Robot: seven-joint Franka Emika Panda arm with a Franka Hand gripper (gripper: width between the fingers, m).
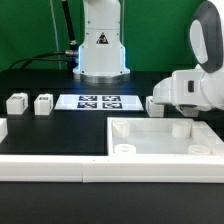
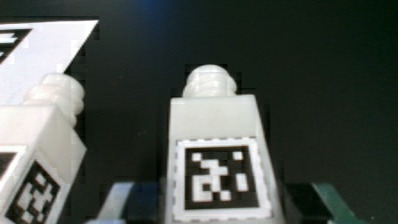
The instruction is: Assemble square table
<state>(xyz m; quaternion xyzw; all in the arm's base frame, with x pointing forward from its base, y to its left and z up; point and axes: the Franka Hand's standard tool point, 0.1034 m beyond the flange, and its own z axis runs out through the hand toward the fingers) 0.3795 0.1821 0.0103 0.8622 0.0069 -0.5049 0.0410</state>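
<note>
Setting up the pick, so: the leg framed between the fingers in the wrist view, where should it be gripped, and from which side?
Grip the leg across its two flat side faces, below the narrow peg, probably coming from the tagged face, where the end effector straddles it. The second leg lies close beside it, so clearance there is tight.

No letters, words, brand names or numerals are legible.

Robot base: one dark triangular sign, symbol not resolvable.

Marker board, at 6 o'clock from that sign: black-and-white coded tags.

Wrist view, centre leg: one square coded tag on its face. The neighbouring leg carries a partly visible tag.
</note>
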